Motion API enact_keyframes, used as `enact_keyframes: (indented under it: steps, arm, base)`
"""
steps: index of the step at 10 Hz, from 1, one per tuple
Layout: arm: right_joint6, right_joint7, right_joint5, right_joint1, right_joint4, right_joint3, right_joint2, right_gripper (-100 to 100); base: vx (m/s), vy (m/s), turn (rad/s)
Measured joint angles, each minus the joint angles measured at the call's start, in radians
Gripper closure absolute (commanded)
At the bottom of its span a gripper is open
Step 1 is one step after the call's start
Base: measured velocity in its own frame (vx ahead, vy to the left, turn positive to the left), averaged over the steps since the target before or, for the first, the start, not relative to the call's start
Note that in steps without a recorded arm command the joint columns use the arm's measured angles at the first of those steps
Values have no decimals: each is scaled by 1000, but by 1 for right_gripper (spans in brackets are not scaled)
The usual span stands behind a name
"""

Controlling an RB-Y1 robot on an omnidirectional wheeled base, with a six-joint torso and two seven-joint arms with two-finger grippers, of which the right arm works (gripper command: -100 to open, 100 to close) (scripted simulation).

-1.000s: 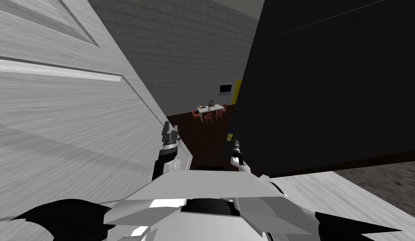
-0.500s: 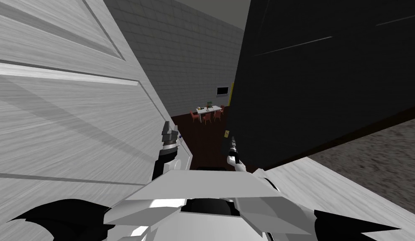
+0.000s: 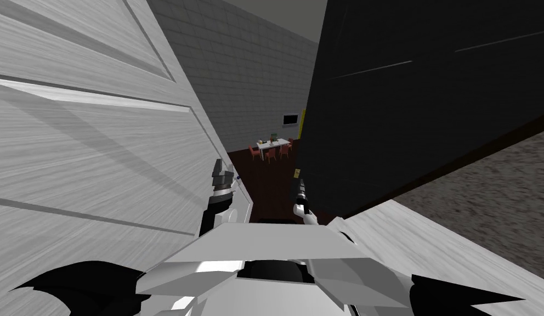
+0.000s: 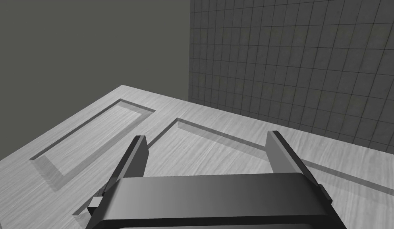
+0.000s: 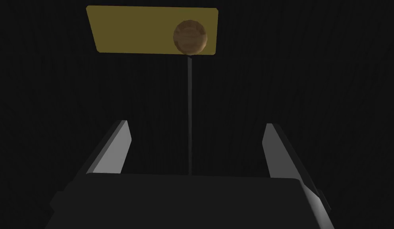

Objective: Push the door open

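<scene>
A very dark door (image 3: 408, 104) stands on my right, its edge at the middle of the head view. It carries a yellow plate (image 5: 152, 30) with a round brown knob (image 5: 190, 37). My right gripper (image 5: 196, 133) is open just short of the dark face, below the knob, with nothing between its fingers. In the head view that gripper (image 3: 300, 186) sits at the door's edge, under the yellow plate (image 3: 296, 173). My left gripper (image 3: 217, 167) is open beside a light grey panelled door (image 3: 90, 164), and its fingers (image 4: 138, 153) hover over the recessed panels (image 4: 97, 135).
Between the two doors a gap opens onto a dark brown floor (image 3: 268, 186). Far beyond stands a white table (image 3: 273, 144) with red chairs by a grey tiled wall (image 3: 249, 82). Grey carpet (image 3: 496, 203) and a pale wooden strip (image 3: 430, 247) lie at the lower right.
The dark door's lower edge has swung up and away on the right, baring more grey carpet. My right gripper has shifted a little left with the door's edge. My view has turned slightly.
</scene>
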Motion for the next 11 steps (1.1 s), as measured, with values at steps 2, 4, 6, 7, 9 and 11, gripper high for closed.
enact_keyframes:
  steps: [2, 4, 6, 7, 9, 11]
  arm:
    - [-19, -4, -2, -10, 29, -3, -35, -100]
    - [-1, -3, -1, 16, -16, -3, -53, -100]
    - [-14, -8, -3, 8, 2, -6, -52, -100]
    - [-20, -11, -3, 10, 6, -7, -42, -100]
    - [-16, -12, -4, 18, 2, -11, -22, -100]
    - [-20, -13, -4, 16, 4, -11, -22, 100]
  base:
    - [210, -43, 30]
    - [268, -63, 30]
    - [214, -8, 37]
    - [178, -30, -7]
    - [71, -8, 4]
    - [-9, 0, -5]
